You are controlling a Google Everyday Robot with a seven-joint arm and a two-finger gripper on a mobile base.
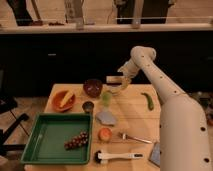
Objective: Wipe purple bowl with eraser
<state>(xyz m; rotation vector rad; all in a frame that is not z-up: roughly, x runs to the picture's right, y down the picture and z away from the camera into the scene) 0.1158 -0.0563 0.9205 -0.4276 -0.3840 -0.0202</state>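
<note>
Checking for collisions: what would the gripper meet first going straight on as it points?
Likely the clear cup, close ahead of the gripper over the table's far side; depth unclear.

**Bystanders on the counter**

The wooden counter (132,120) carried a good deal of clutter. An orange bowl (58,106) sat near the left edge with something yellow (65,97) lying in it. A small dark cup (88,106) stood just to its right. A green tray (47,134) filled the front left corner, with a bunch of dark grapes (76,141) lying towards its right side. A blue-grey sponge (106,118) lay near the middle, and an orange fruit (104,134) sat just in front of it. A fork (134,138) lay beside the fruit. A white-handled brush (119,156) lay along the front edge. A green pod-shaped vegetable (148,101) rested alone on the right side.
</note>
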